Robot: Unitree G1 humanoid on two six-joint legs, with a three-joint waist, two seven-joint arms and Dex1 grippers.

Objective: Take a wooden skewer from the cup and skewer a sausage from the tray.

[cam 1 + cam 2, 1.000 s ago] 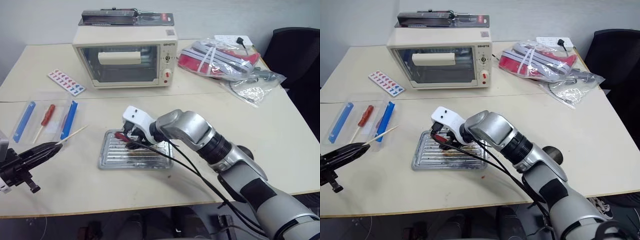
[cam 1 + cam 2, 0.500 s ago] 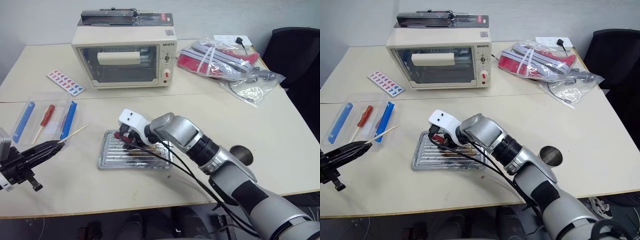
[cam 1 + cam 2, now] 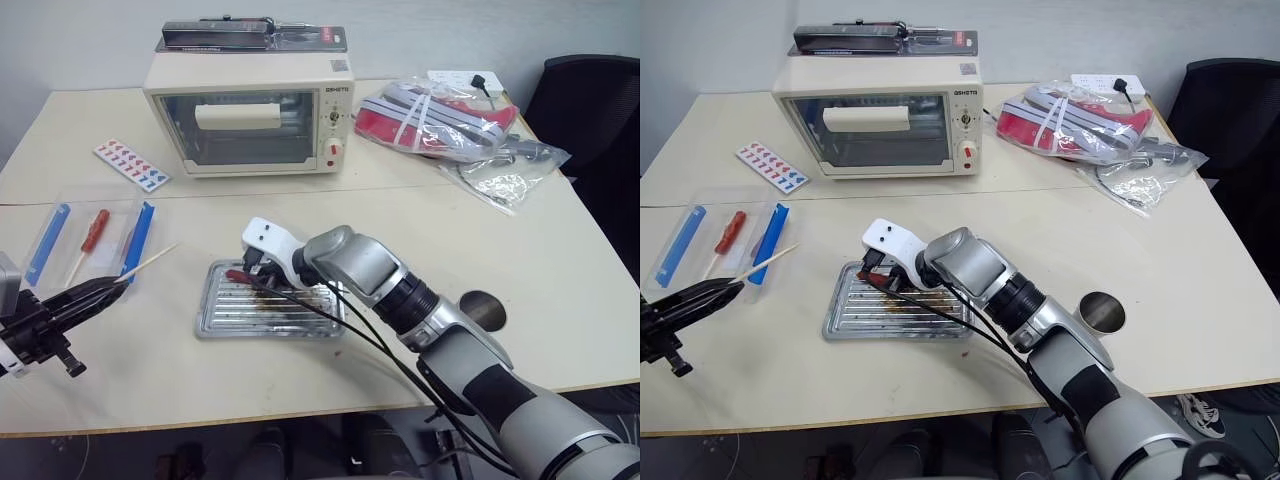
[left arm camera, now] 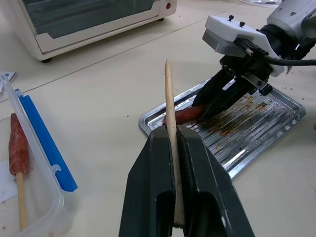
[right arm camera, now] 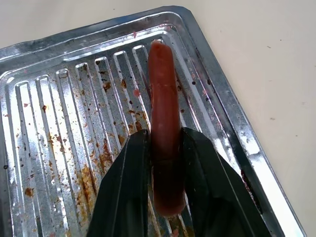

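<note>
The wooden skewer (image 4: 169,123) sticks out of my left gripper (image 4: 173,136), which is shut on it and held left of the tray (image 3: 225,318), point towards the tray. A dark red sausage (image 5: 163,89) lies on the ribbed tray near its far left corner. My right gripper (image 5: 165,136) reaches down over that corner, a finger pressed against each side of the sausage. The silver cup (image 3: 483,306) stands to the right of the tray, beside my right forearm.
A toaster oven (image 3: 250,110) stands at the back of the table. A clear plastic box (image 3: 60,200) with blue sides holds a skewered sausage (image 3: 93,232) at the left. Plastic bags (image 3: 450,115) lie back right, a black chair (image 3: 590,100) beyond.
The right gripper's fingers have closed in on the sausage over the tray's corner. My right forearm has shifted off the cup. The left gripper keeps the skewer in place.
</note>
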